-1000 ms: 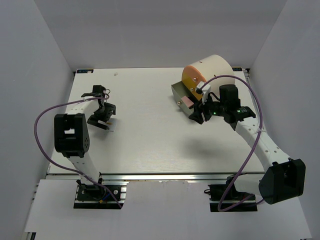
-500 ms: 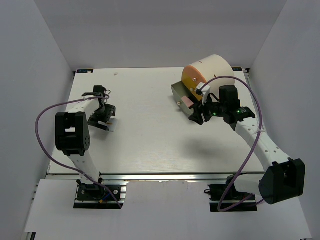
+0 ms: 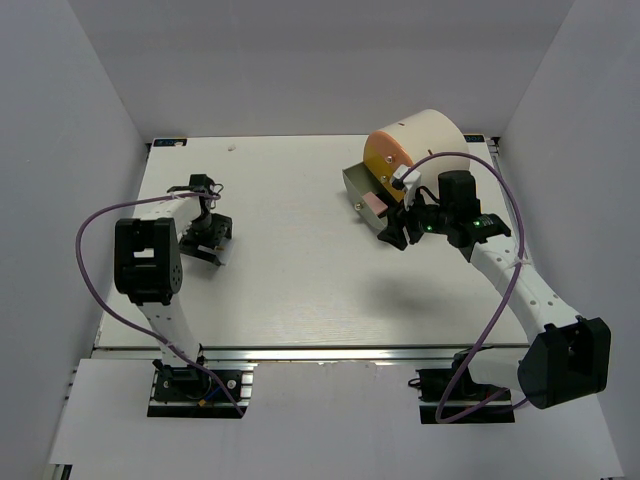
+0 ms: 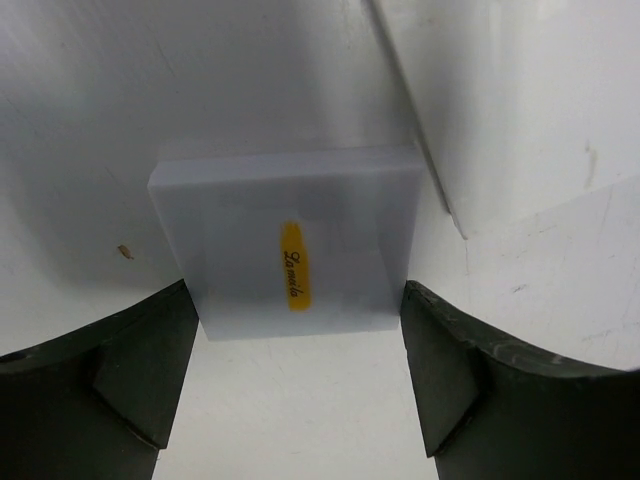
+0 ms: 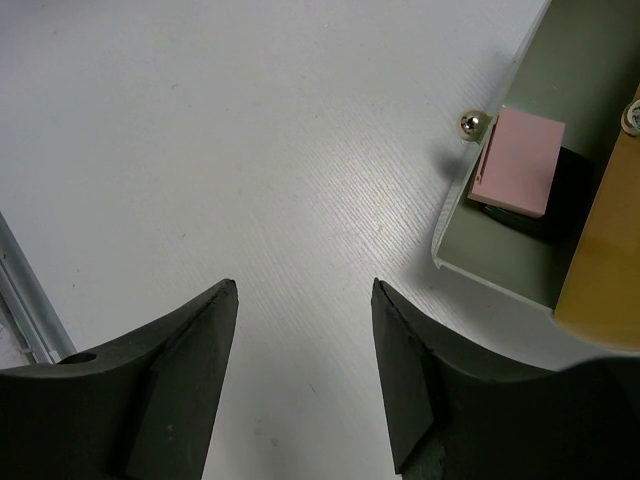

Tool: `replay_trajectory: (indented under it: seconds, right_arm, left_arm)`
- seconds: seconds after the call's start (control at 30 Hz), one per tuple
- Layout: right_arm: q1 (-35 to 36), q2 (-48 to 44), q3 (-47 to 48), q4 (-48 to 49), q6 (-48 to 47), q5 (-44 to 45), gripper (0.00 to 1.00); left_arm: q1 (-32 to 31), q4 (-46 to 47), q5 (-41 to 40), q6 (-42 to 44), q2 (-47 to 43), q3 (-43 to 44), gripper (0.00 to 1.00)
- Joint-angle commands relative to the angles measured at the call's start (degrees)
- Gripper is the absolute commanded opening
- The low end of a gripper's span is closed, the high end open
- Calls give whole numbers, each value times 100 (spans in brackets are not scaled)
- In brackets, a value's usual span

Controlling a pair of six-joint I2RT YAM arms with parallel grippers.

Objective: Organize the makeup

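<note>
2 fingers of the left gripper [image 4: 298,292] stand spread wide, flanking a flat pale square case [image 4: 240,210] lying on the table [image 4: 520,120]; whether they touch it cannot be told. Its yellow label [image 4: 293,266] seems to read "La mela". The right gripper [image 5: 303,292] is also spread and empty, near a grey drawer [image 5: 500,258] holding a pink square [image 5: 520,160].

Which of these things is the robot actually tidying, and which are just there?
Job: pale square case inside the open left hand; pink square in the open grey drawer.
Just there: cream drum (storage only); table.
</note>
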Motion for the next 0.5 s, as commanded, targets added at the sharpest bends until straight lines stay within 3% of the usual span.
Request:
replay_trajectory:
  seconds: [0.0, 0.07, 0.1, 0.23, 0.47]
  right_arm:
    - [17, -111, 16, 93, -87, -34, 62]
    - [17, -111, 25, 102, -87, -34, 62]
    - [17, -111, 25, 93, -87, -25, 62]
    - [17, -120, 52, 67, -113, 1, 62]
    - [0, -172, 210, 23, -227, 37, 62]
  left_arm:
    - [12, -32, -58, -107, -39, -72, 86]
    - [12, 73, -32, -116, -154, -308, 74]
    - [3, 117, 12, -134, -233, -405, 61]
    - [12, 293, 266, -178, -881, -985, 34]
    - [-365, 601, 662, 41, -2868, -1988, 1]
